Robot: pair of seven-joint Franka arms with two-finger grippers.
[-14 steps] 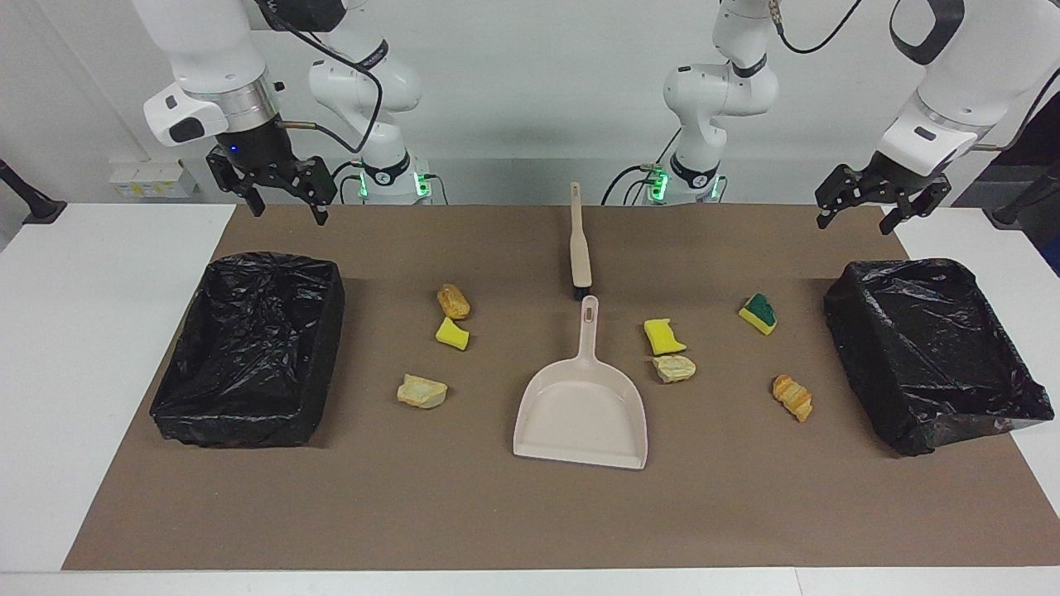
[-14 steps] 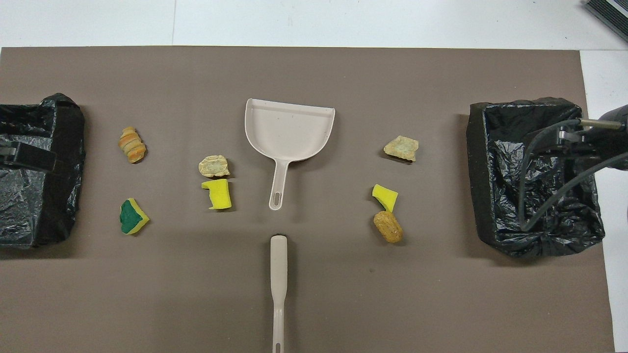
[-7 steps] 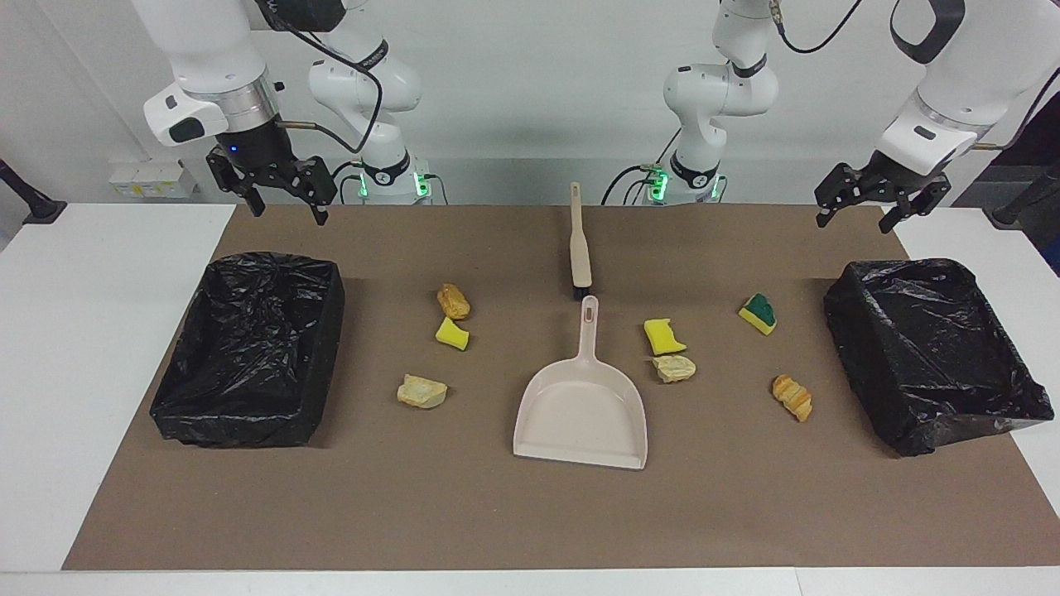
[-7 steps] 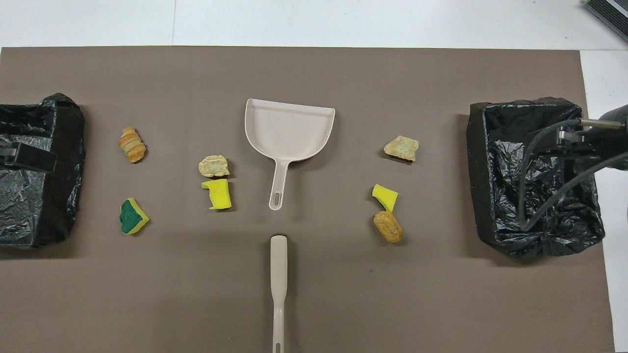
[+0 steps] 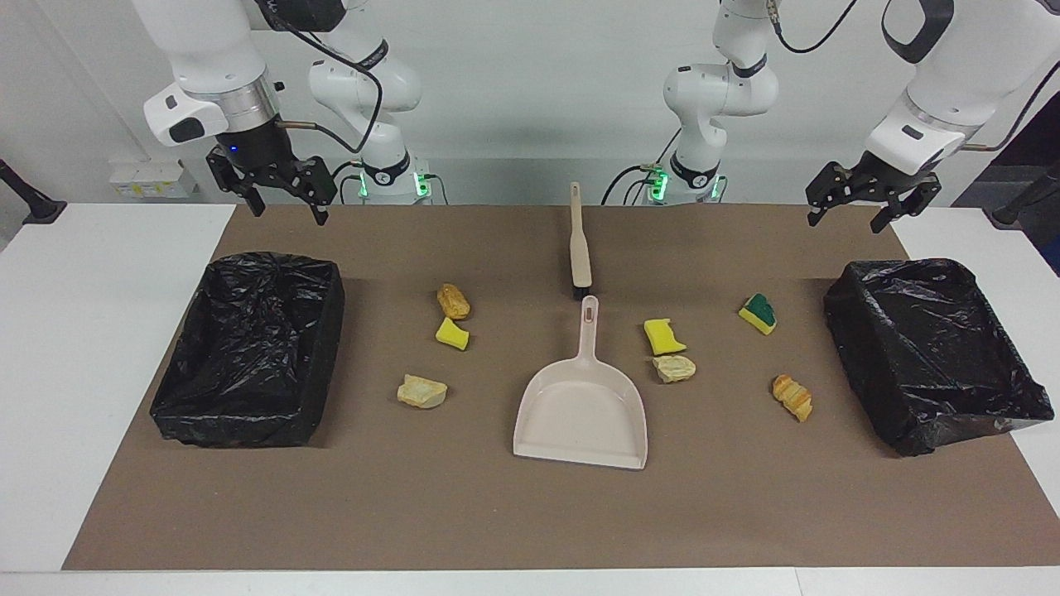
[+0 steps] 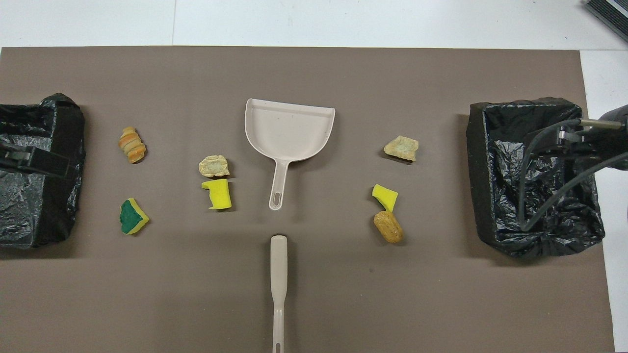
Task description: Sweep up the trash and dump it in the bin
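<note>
Left end effector (image 5: 851, 214) fingers apart, right end effector (image 5: 286, 207) fingers apart, both raised, trash (image 5: 453, 333) scattered on mat

Two white arms with smooth, rounded shells, bulging at the joints. The right arm (image 5: 207, 74) has a band of brushed silver metal at the wrist, and beneath it a black block with a small blue light. Its gripper (image 5: 288, 217) is black, built of angular links ending in two thin fingers. The left arm (image 5: 927, 108) carries the same sort of black gripper (image 5: 845, 222) under a white wrist piece with a dark oval mark. Black cables loop loosely along both arms. The two bases (image 5: 385, 178) wear black rings with a white mark, and green lights glow at their feet.
</note>
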